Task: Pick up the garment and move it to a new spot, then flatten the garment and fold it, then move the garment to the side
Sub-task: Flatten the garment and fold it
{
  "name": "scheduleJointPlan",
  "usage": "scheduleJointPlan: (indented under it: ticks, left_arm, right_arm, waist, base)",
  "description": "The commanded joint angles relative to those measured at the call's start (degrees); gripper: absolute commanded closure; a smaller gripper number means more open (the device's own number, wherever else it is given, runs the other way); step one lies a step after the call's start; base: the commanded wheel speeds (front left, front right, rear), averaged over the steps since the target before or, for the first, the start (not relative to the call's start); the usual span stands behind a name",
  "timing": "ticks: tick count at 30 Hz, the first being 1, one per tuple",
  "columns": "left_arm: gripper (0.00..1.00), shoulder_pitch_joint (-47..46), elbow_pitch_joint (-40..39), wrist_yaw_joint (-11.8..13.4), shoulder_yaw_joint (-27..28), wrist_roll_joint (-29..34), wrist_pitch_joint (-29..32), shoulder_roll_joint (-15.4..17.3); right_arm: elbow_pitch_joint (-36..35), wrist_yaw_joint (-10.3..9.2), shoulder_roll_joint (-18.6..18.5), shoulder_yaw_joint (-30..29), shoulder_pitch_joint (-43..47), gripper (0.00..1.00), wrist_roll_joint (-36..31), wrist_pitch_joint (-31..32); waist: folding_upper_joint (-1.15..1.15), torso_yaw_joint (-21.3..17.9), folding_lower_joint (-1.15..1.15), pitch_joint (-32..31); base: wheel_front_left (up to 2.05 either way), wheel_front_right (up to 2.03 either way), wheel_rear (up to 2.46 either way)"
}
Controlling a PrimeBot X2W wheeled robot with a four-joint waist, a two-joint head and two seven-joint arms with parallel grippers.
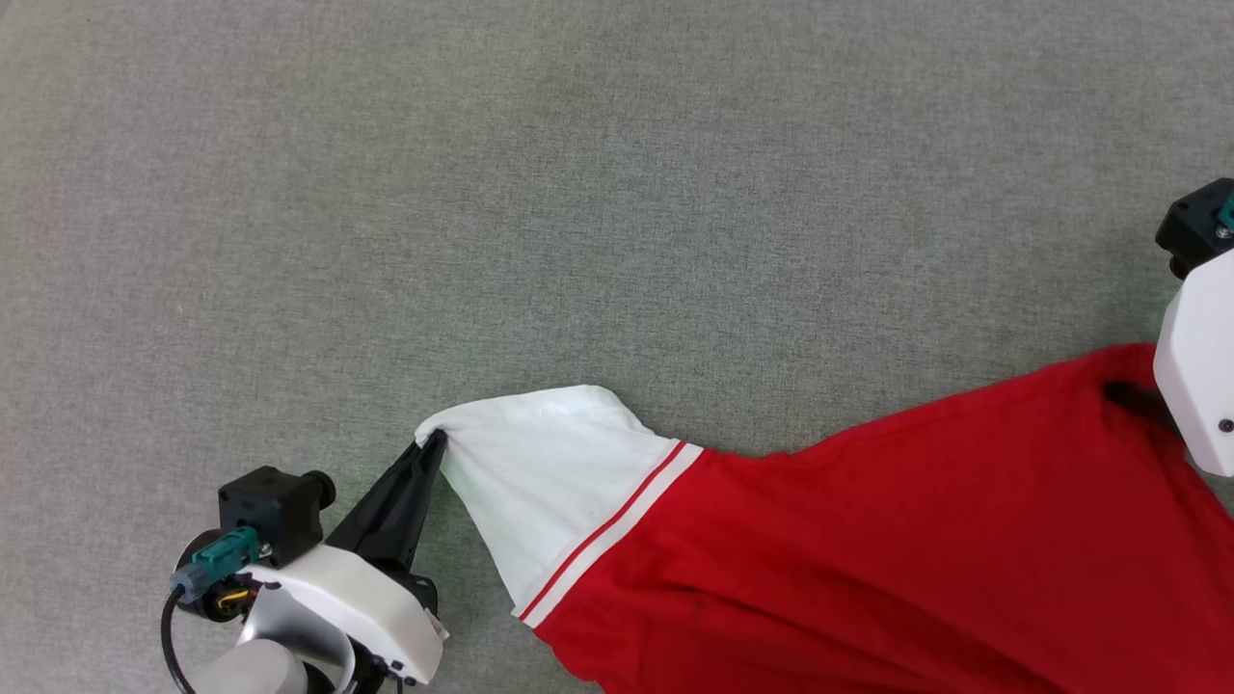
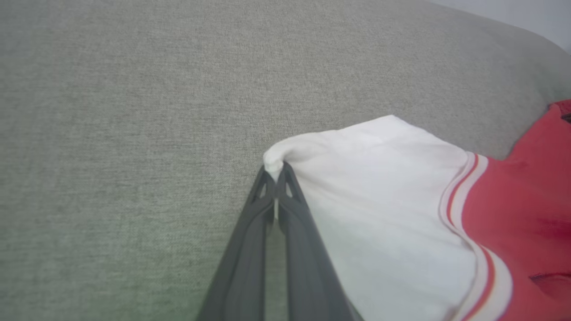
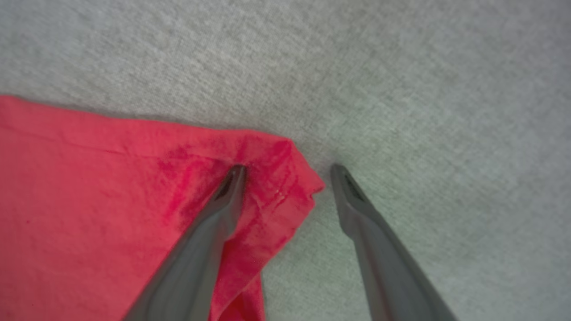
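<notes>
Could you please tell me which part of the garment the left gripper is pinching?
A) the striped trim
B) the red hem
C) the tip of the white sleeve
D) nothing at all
C: the left gripper has its jaws shut on the tip of the white sleeve of the garment.

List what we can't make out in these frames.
- Head view: the garment runs off the bottom and right edges, so its hem and the rest of its body are cut off.
- Right wrist view: the right gripper is open, one finger over the red corner; touching or hovering, cannot tell.
- Head view: its fingers are mostly hidden behind the pale wrist housing.
- Left wrist view: the left gripper, shut on the white sleeve, hides how much cloth is caught.
</notes>
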Motion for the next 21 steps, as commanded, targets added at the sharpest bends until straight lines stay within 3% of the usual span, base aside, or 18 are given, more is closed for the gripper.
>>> scheduleJointPlan:
  ticks: [1, 9, 21]
  left_arm:
    - [1.00, -0.55, 0.56, -0.08, -0.05, 0.23, -0.09, -0.40]
    - [1.00, -0.04, 1.65, -0.62, -0.06, 0.38, -0.30, 0.10]
    - [1.00, -9.59, -1.63, -1.80, 1.25, 4.00, 5.00, 5.19]
  right_arm:
    - [2.40, 0.02, 2.26, 3.27, 1.92, 1.00, 1.40, -1.44]
    - [2.74, -0.01, 1.01, 1.89, -2.97, 1.00, 4.01, -8.74]
    - [-3.26, -0.01, -3.76, 1.54, -6.94, 1.00, 6.88, -17.87]
  waist:
    - [0.00, -0.25, 0.00, -0.33]
    - [0.00, -1.65, 0.00, -5.19]
    - [0.00, -4.52, 0.00, -13.82]
  base:
    - [0.00, 0.00, 0.00]
    - [0.00, 0.00, 0.00]
    - [0.00, 0.00, 0.00]
